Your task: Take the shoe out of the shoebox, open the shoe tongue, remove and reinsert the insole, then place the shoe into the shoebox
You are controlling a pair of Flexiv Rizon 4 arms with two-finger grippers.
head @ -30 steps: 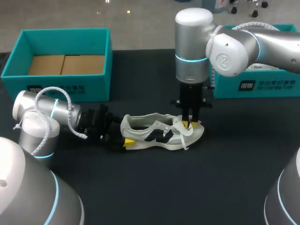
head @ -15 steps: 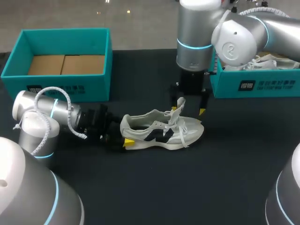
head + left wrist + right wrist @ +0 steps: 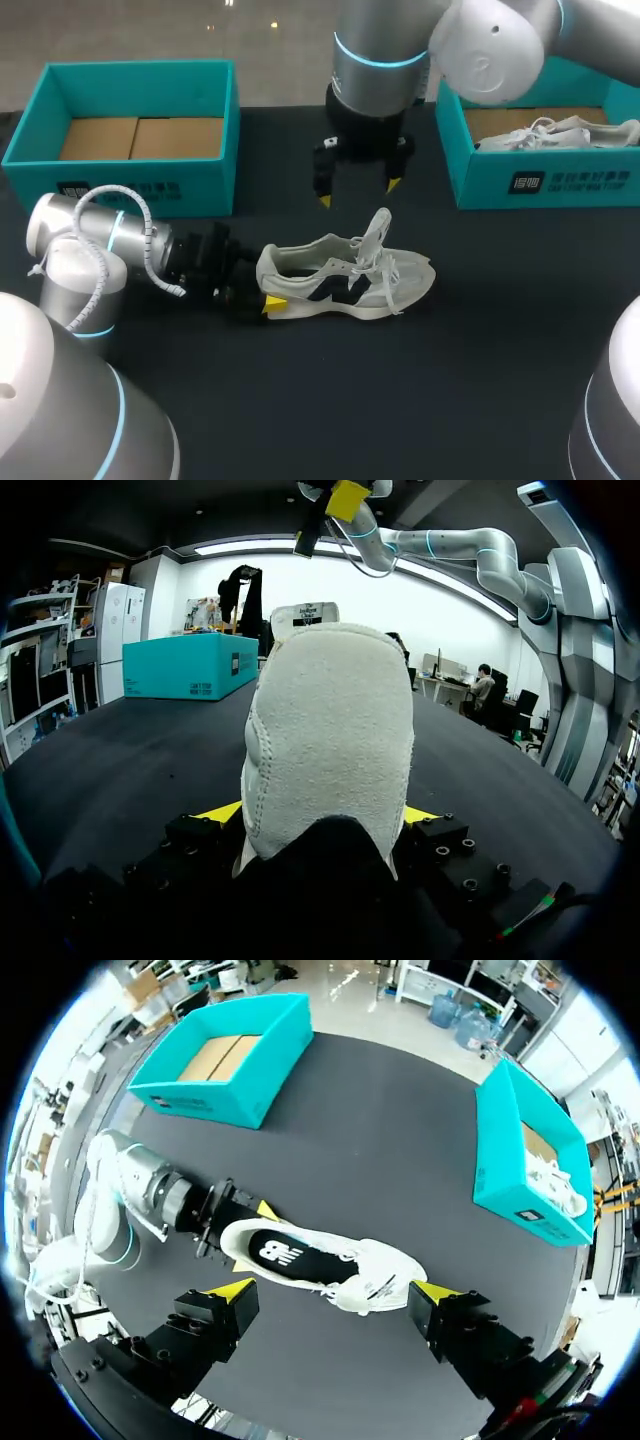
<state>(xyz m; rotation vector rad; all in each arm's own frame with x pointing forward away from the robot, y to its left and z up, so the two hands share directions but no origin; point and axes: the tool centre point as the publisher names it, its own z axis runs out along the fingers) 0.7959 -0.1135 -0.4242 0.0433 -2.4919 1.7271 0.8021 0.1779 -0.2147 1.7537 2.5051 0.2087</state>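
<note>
At upper centre, the right gripper point(image 3: 359, 192) hangs high, pointing down, fingers wide apart and empty; lower left, the left gripper point(image 3: 266, 290) clamps the shoe point(image 3: 345, 280) by its heel.

Free room around toe and sides of shoe point(image 3: 345, 280), left claw point(image 3: 266, 290) blocks heel

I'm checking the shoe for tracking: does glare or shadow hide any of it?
Head view: shoe evenly lit, just a faint shadow on the black table. Left wrist view: heel lit plainly, no glare. Right wrist view: dark insole shows clearly, no hot spots.
</note>
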